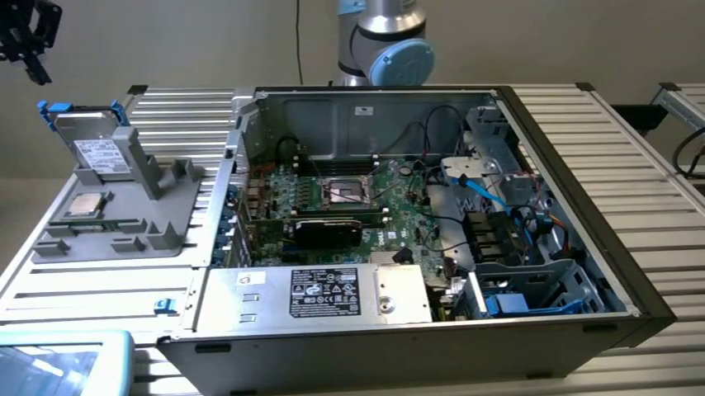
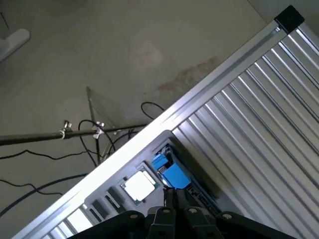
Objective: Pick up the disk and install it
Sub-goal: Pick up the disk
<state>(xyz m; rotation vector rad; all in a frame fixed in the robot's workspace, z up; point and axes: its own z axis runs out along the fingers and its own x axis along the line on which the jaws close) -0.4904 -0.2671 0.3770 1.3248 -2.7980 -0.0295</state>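
Ribbed table point(image 1: 600, 165) with disk point(image 1: 99, 150); stained grey floor point(image 2: 124, 45)

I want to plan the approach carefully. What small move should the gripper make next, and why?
Probably lower the gripper toward the disk. The gripper hangs shut and empty, well above the disk, which stands upright in the grey holder beside the open computer case.

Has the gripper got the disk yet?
No, the disk stands upright in the grey holder, with the gripper up in the air, apart from it.
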